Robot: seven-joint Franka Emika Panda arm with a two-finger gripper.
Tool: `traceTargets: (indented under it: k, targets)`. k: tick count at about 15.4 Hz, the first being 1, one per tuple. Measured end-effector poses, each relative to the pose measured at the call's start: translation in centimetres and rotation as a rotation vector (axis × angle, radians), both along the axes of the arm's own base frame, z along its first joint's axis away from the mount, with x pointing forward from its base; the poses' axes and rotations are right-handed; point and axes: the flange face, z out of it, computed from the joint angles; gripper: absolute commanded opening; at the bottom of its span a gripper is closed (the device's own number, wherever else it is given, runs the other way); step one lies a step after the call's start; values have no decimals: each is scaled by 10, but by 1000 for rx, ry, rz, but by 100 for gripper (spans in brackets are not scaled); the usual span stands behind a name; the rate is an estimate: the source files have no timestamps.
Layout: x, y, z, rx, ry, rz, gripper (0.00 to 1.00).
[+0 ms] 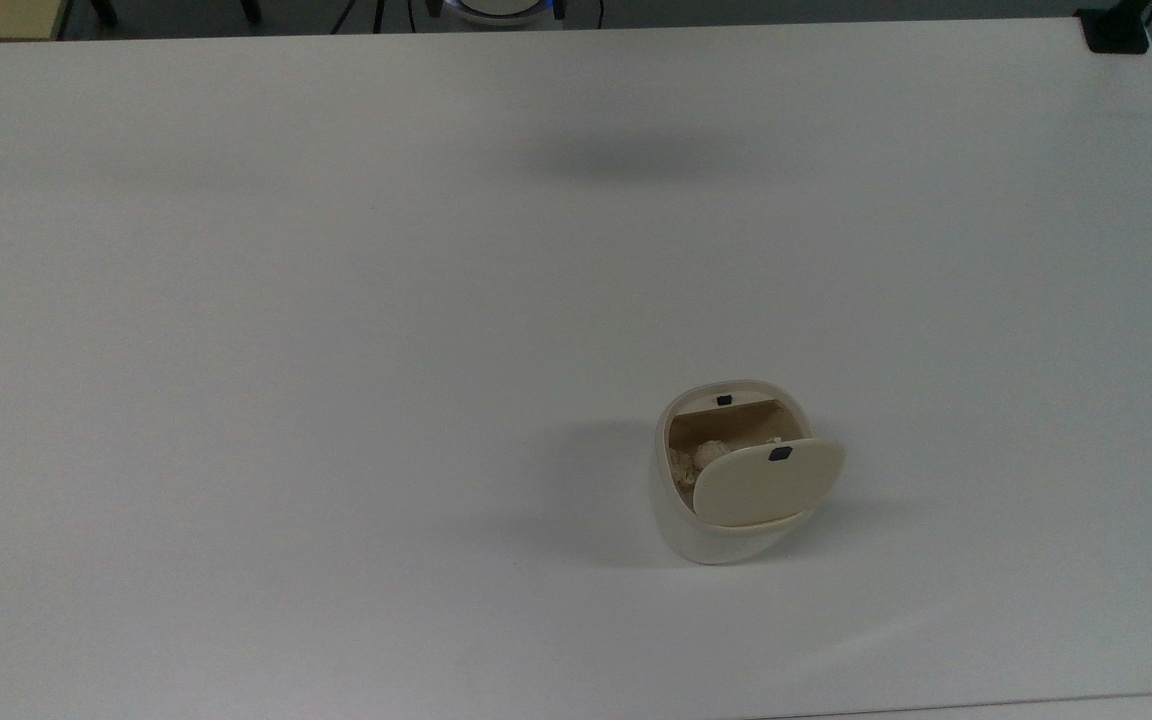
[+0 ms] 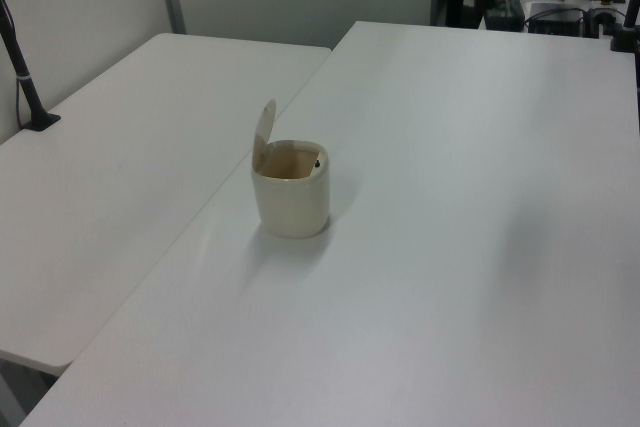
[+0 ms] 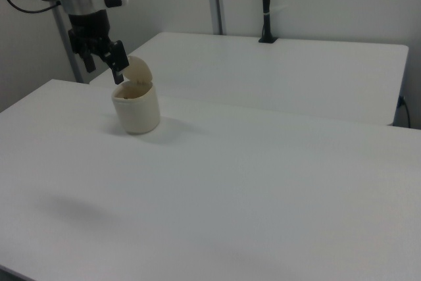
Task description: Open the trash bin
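1. Top view: trash bin (image 1: 726,480) stands upright on the white table (image 1: 336,350), toward the top view's lower right. Its beige lid (image 1: 766,485) is swung up on the hinge, the mouth is open, and pale crumpled rubbish lies inside. A small black button (image 1: 780,453) sits on the lid, and a second black catch is on the far rim.

2. Left view: the bin sits near the table's edge at the left view's left, lid (image 2: 264,127) standing almost upright over the rim.

3. Right view: the gripper (image 3: 103,62) hangs in the air in the right view's upper left, its two dark fingers apart and holding nothing. It overlaps the bin (image 3: 137,106) only by line of sight; the lid is up, so the opening looks done and no further reach seems called for.
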Motion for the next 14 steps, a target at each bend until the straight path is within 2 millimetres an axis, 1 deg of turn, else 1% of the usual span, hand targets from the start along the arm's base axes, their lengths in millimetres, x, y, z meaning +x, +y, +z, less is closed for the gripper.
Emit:
traceTargets:
  k: [3, 5, 9, 14]
  targets:
    - [9, -1, -8, 4, 8, 1, 100]
    - [13, -4, -8, 6, 7, 0, 100]
    - [13, -9, -4, -59, -10, 50, 100]
    - [13, -13, -4, -99, -9, 95, 100]
